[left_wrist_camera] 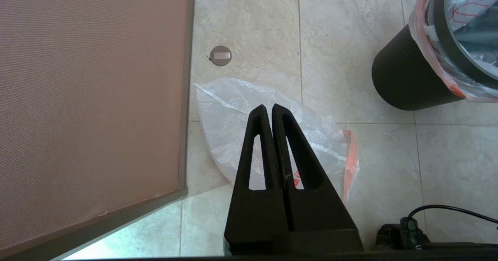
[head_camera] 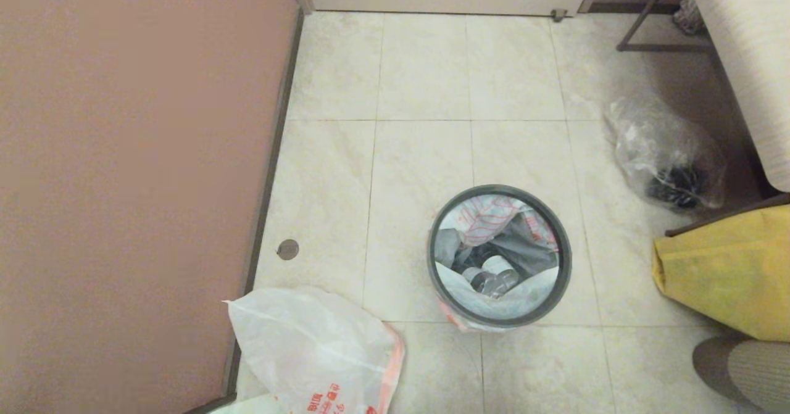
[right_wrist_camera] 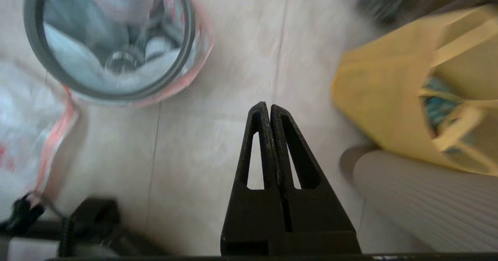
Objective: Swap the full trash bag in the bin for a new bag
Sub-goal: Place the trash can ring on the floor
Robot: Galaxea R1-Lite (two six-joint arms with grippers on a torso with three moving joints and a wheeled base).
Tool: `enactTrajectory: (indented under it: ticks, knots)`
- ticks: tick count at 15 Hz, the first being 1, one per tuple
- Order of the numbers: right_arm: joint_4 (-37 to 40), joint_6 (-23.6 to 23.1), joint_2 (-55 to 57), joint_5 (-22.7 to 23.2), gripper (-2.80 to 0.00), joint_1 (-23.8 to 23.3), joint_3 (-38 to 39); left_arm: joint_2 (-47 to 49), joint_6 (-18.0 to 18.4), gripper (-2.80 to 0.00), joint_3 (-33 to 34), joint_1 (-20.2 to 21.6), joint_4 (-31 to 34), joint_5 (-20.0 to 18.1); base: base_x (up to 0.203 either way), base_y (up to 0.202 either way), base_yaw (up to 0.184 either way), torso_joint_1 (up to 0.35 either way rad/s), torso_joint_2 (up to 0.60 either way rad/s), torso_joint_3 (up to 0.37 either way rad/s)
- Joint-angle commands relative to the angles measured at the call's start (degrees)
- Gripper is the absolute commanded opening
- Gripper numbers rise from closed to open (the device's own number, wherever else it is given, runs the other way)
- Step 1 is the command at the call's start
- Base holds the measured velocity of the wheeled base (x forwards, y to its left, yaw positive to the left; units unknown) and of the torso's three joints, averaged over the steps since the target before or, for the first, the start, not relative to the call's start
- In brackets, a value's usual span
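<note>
Left gripper: fingers pressed together, empty, poised over the new bag, which lies flat on the floor directly beneath its tips, beside the wall.

Bin: upright on the tiles between the two grippers, the full bag seated inside, its pink edge folded over the rim.

Right gripper: fingers pressed together, empty, above bare floor; bin ahead and to its left, yellow bag to its right. Probably the nearer arm.

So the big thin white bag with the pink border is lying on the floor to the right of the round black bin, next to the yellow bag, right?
Not quite: in the head view, the big thin white bag with the pink border lies left of the round black bin, by the wall; the yellow bag is on the bin's right.
</note>
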Motion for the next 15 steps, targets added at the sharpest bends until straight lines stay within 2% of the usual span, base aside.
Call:
enactTrajectory:
  ticks: [1,3,5,9,15]
  knots:
    - [-0.11,1.81,13.05,0.03,-2.80,2.38,-2.91,0.07,-0.04,-2.80,0.01,0.01,0.00,-0.02,0.000,0.000,0.000,0.000,0.00,0.000]
    - [-0.19,6.48,20.37,-0.68,-2.80,5.57,-8.19,0.07,-0.04,-2.80,0.01,0.02,0.00,-0.02,0.000,0.000,0.000,0.000,0.00,0.000]
    - [-0.06,8.77,26.65,-1.32,-2.80,8.18,-13.14,0.07,-0.04,-2.80,0.01,0.01,0.00,-0.02,0.000,0.000,0.000,0.000,0.00,0.000]
    - [-0.72,9.76,36.11,-8.07,-2.80,15.80,-18.11,0.07,-0.04,-2.80,0.01,0.01,0.00,-0.02,0.000,0.000,0.000,0.000,0.00,0.000]
    - [-3.67,8.57,46.80,-9.57,-2.80,19.20,-20.80,0.07,-0.04,-2.80,0.01,0.01,0.00,-0.02,0.000,0.000,0.000,0.000,0.00,0.000]
